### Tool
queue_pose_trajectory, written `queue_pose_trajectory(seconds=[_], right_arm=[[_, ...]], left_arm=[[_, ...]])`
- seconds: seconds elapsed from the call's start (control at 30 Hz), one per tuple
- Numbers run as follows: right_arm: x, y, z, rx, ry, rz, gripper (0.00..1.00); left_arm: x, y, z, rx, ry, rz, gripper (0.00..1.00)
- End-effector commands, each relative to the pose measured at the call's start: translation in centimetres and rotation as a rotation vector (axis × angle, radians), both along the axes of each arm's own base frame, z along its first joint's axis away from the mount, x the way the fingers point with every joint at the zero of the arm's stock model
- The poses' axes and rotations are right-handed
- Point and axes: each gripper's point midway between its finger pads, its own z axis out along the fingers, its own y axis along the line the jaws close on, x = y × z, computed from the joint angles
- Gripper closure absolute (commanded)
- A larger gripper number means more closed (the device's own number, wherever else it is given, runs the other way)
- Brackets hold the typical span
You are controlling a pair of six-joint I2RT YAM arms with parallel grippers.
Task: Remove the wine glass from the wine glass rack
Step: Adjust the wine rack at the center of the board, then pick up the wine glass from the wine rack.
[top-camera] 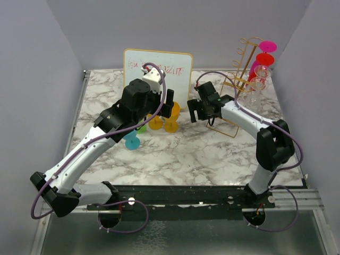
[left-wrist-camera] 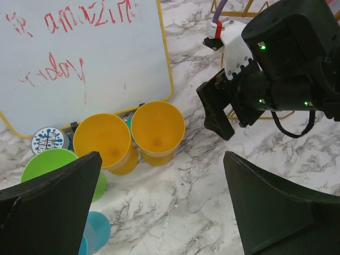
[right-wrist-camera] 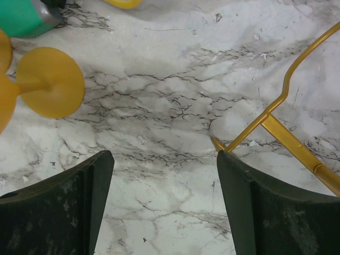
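The gold wire wine glass rack (top-camera: 243, 62) stands at the back right. It holds several wine glasses: a magenta one (top-camera: 268, 47), a red one (top-camera: 264, 58) and clear ones (top-camera: 257, 84). My right gripper (top-camera: 194, 110) is open and empty, low over the table just left of the rack's base. In the right wrist view (right-wrist-camera: 164, 204) the base wire (right-wrist-camera: 289, 139) touches the right finger's tip. My left gripper (top-camera: 169, 105) is open and empty over two orange glasses (top-camera: 163, 124). In the left wrist view (left-wrist-camera: 162, 212) they show between and beyond its fingers.
A whiteboard (top-camera: 158, 69) with red writing leans at the back centre. Orange glasses (left-wrist-camera: 157, 127), a green one (left-wrist-camera: 50, 164) and a teal one (left-wrist-camera: 94, 231) lie in front of it. The right gripper's body (left-wrist-camera: 287, 74) is close to the left gripper.
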Motion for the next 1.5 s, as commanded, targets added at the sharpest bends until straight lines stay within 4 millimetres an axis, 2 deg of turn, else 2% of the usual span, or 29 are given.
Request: queue_pose_trajectory(seconds=[0.0,0.2,0.43,0.57,0.63,0.7,0.83,0.97,1.07,1.2,1.3,1.33,1.4,1.47], right_arm=[[-0.9,-0.6,3.4,-0.038,-0.072,0.019,0.16],[-1.9,0.9,6.1,0.011,-0.11,0.105,0.16],[-3.3,3.5,6.4,0.071,-0.085,0.232,0.17],[-3.3,3.3,7.2,0.045,-0.107,0.195,0.17],[-3.1,2.7,8.7,0.043,-0.154,0.153,0.18],[-3.9,2.8,11.4,0.064,-0.188,0.149,0.18],[-5.9,3.7,17.1,0.216,-0.267,0.154,0.18],[-8.7,4.3,19.4,0.368,-0.266,0.183,0.2],[-10.0,3.0,20.0,0.397,-0.299,0.148,0.2],[-11.1,0.2,21.2,0.395,-0.413,0.094,0.19],[-12.1,-1.3,22.7,0.435,-0.484,0.051,0.19],[-12.2,-1.9,22.9,0.443,-0.495,0.021,0.19],[-11.8,-4.1,22.7,0.399,-0.506,-0.111,0.14],[-11.7,-5.4,23.6,0.35,-0.519,-0.154,0.13]], left_arm=[[0.1,1.0,1.9,-0.034,-0.049,0.046,0.01],[0.1,1.4,2.6,-0.055,-0.071,0.066,0.01],[0.1,2.6,3.6,-0.064,-0.097,0.12,0.01],[-0.1,2.8,4.0,-0.077,-0.105,0.123,0.01],[-0.1,2.8,4.1,-0.078,-0.105,0.123,0.01],[-0.1,2.7,4.1,-0.086,-0.102,0.121,0.01],[-0.3,2.3,5.8,-0.154,-0.126,0.111,0.01],[-0.2,1.9,6.4,-0.162,-0.137,0.098,0.01],[-0.3,0.8,5.8,-0.17,-0.112,0.049,0.01],[-1.6,-3.4,5.3,-0.235,-0.046,-0.154,0.01],[-2.4,-6.0,4.7,-0.206,-0.019,-0.315,0.01],[-2.5,-6.6,4.4,-0.197,0.002,-0.345,0.01],[-2.7,-7.8,3.9,-0.196,0.034,-0.397,0.01],[-2.7,-8.6,3.4,-0.203,0.064,-0.427,0.01]])
